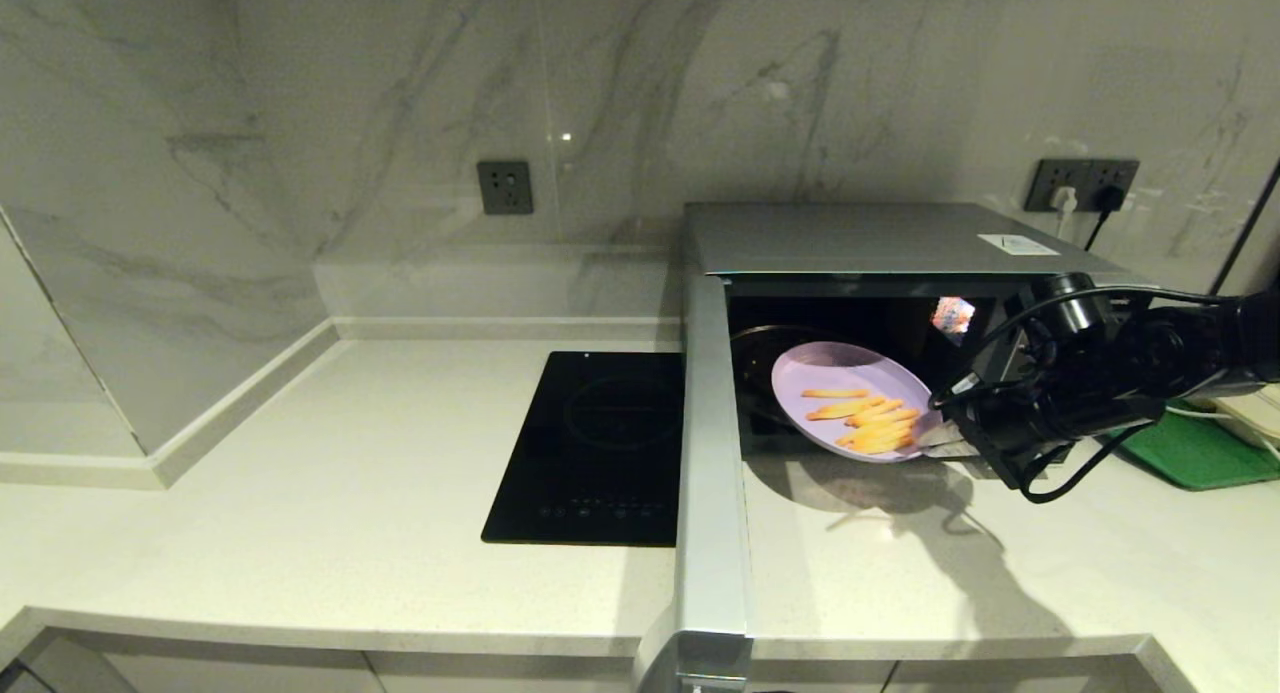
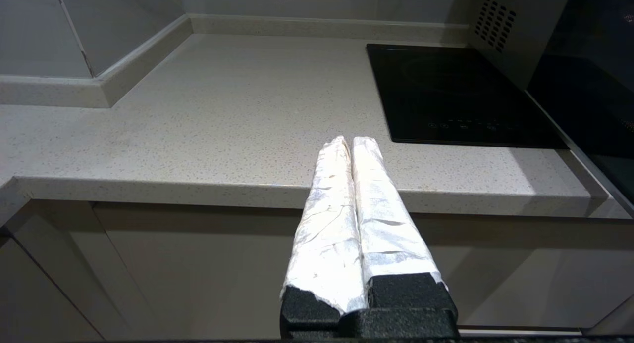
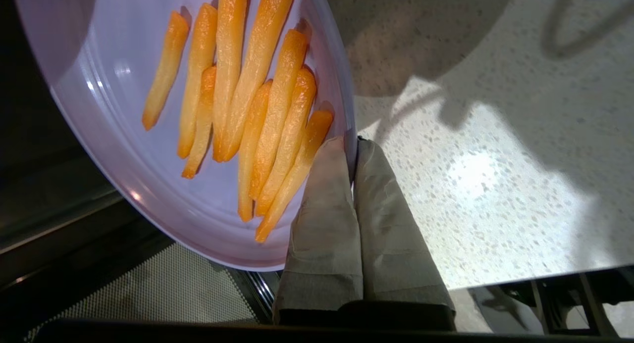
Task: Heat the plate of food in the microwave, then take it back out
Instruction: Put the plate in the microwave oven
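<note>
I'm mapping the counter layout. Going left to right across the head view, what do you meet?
Wall socket → black hob → open microwave door → plate of food → right gripper → green tray.

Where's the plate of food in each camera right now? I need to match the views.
Head view: plate of food, tilted at the microwave mouth, right gripper on its rim.
Left wrist view: not in it.
Right wrist view: plate fills the upper left, rim pinched.
Shared landmark: speckled counter.

black hob (image 1: 597, 448) set in pale counter (image 1: 300, 493); green tray (image 1: 1195, 451) far right.
</note>
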